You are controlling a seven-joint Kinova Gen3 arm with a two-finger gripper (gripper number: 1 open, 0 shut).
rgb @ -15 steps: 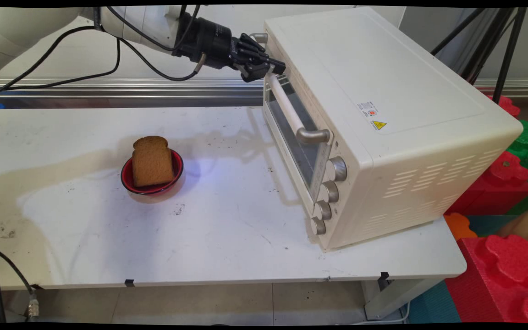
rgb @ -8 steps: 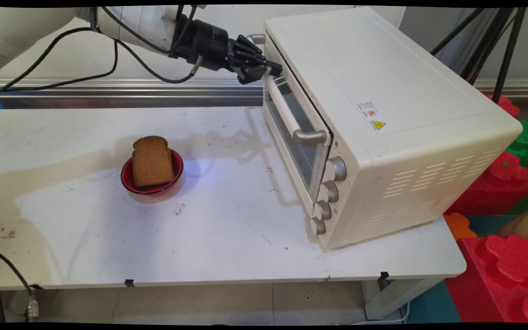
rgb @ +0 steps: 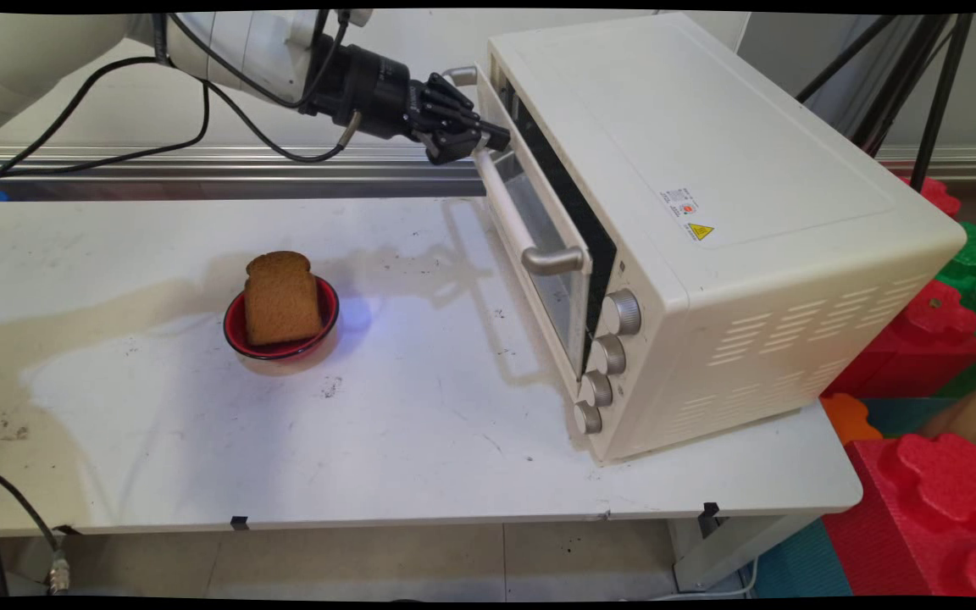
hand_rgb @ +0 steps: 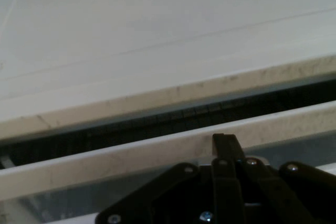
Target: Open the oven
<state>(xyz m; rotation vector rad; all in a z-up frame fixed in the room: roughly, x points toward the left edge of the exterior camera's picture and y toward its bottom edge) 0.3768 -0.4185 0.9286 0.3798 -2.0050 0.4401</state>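
Note:
A cream toaster oven (rgb: 708,195) stands on the right of the white table (rgb: 200,457). Its glass door (rgb: 539,254) is tilted open a little at the top, showing a dark gap. My black gripper (rgb: 479,144) is shut on the far end of the door's long handle (rgb: 509,207). The hand view looks over the door's top edge (hand_rgb: 157,150) at the dark gap and the oven's top (hand_rgb: 157,40), with the gripper (hand_rgb: 226,145) closed at the bottom. Left of the oven, a brown slice of bread (rgb: 281,298) stands in a red bowl (rgb: 238,335).
Four knobs (rgb: 607,360) run down the oven's front right side. Red, green and orange foam blocks (rgb: 937,474) are stacked right of the table. Black tripod legs (rgb: 903,76) stand behind the oven. A metal rail (rgb: 225,157) runs along the wall.
My gripper has moved left with the handle in it, and the oven door has swung out from shut to a small opening at its top.

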